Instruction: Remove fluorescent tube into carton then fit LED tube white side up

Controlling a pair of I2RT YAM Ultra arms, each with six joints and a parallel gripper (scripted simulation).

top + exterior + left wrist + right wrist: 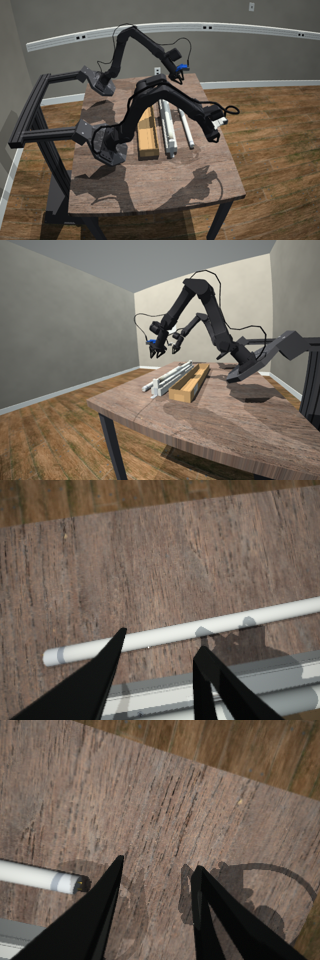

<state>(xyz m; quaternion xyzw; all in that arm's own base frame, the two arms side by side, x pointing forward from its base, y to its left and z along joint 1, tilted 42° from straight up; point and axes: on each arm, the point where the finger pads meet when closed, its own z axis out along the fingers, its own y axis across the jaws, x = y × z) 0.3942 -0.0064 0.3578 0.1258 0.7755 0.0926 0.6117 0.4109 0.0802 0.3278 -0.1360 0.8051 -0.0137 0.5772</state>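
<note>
The old fluorescent tube (168,121) (175,373) sits in the white light fixture (171,150) (161,389) (270,672) in the middle of the bench. The LED tube (186,126) (148,386) (165,635) (35,875) lies loose on the bench beside the fixture, on the side away from the carton. The open tan carton (147,152) (180,395) lies along the fixture's other side. My left gripper (179,78) (156,354) (162,644) is open and empty, high above one end of the LED tube. My right gripper (214,139) (175,351) (159,866) is open and empty, above bare bench just past the tube's other end.
Carton, fixture and LED tube lie parallel and close together. The bench edge (200,762) runs near the right gripper, with wooden floor beyond. Both arm bases (108,147) stand on the carton's side of the bench.
</note>
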